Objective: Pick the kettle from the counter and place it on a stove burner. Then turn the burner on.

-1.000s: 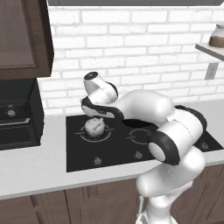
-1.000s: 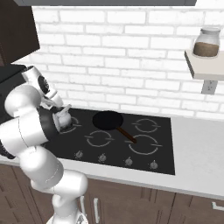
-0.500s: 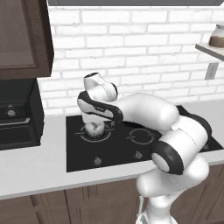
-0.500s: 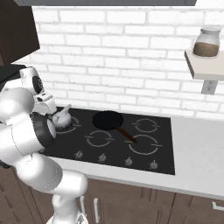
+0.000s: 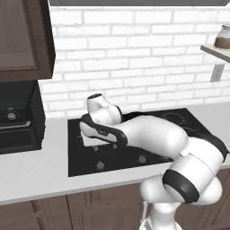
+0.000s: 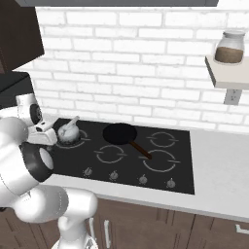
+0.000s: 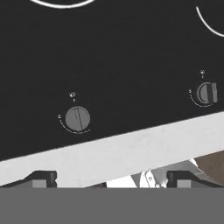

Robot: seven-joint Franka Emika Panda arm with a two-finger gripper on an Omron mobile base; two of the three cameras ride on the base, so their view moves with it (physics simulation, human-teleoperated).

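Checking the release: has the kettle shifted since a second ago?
No. The kettle sits at the same back-left spot on the cooktop, left of the pan.

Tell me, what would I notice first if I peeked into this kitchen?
Probably the big white robot arm bending low over the black cooktop. Then the little kettle sitting on the cooktop's back left ring, and the black frying pan beside it, near the middle.

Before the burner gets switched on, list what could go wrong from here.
1. Several alike knobs line the cooktop's front edge; the open hand faces two, one knob nearer centre, another knob off to the side. It may pick one that isn't the kettle's.
2. The frying pan sits on a neighbouring ring; a wrong knob might heat it.
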